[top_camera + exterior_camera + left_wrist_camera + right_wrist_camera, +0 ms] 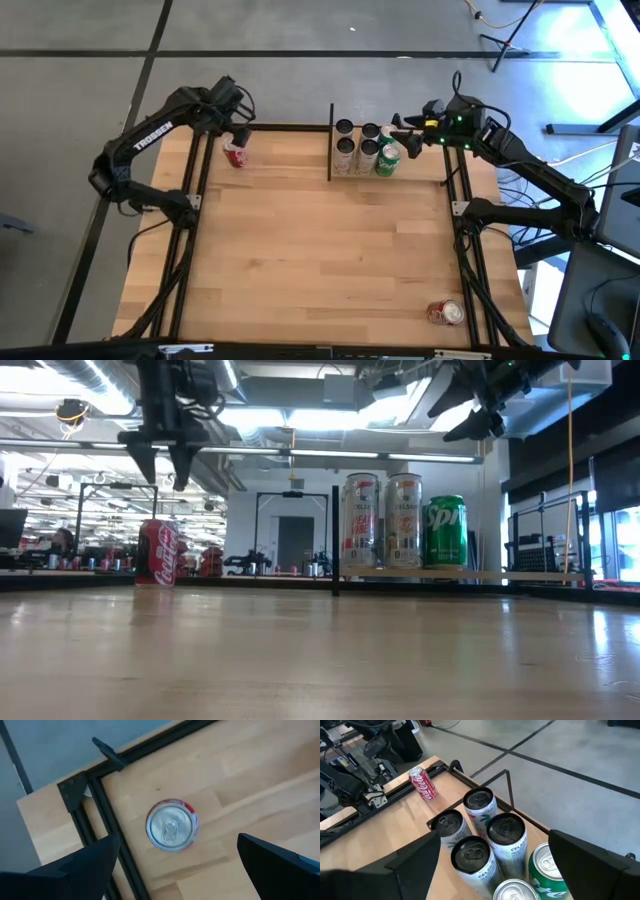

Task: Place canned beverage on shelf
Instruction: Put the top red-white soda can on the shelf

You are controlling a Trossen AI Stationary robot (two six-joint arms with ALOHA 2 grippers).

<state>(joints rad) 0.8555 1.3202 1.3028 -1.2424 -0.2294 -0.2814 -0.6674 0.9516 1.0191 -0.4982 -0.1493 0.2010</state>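
Observation:
A red cola can (236, 154) stands upright on the tabletop near the far left corner. Its silver top (171, 825) faces up. My left gripper (239, 128) hangs open above it (163, 460), fingers pointing down, clear of the can. The shelf (420, 172) lies at the far edge, right of the middle. Several cans stand upright on it, among them tall silver ones (362, 520) and a green one (446, 530). My right gripper (404, 132) is open above and just beyond these cans (506, 837) and touches nothing.
A second red can (447, 313) stands upright near the table's front right corner. Black frame rails (190, 200) run along the left and right sides (462, 230). An upright black rod (335, 540) marks the shelf's left end. The table's middle (320, 260) is bare wood.

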